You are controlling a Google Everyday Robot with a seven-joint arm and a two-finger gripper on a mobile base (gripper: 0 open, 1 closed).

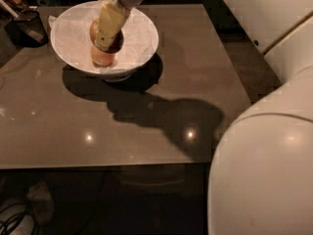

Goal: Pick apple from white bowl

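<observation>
A dim, brownish scene looks down on a glossy dark counter (146, 131). In the upper left of the frame stands a wide white bowl (148, 31) lined with crinkled white paper (73, 28). The robot's arm enters from the top edge, and its yellow-padded claw (106, 44) reaches down over the middle of the bowl. The apple (101, 58), round and orange-red, sits in the bowl at the claw's tip, on the side nearer the bottom of the frame. A second, darker apple (119, 40) is held up in the claw, partly hidden by it. The claw is closed, gripping the darker apple.

A dark mesh cup (29, 26) stands at the far upper left, apart from the bowl. The robot's pale, rounded body (264, 175) fills the lower right.

The step in hand appears to be the lift. To do it well, the claw should keep its hold on the darker apple alone and lift it clear of the bowl, so that neither the neighbouring apple nor the loose paper comes along.
</observation>
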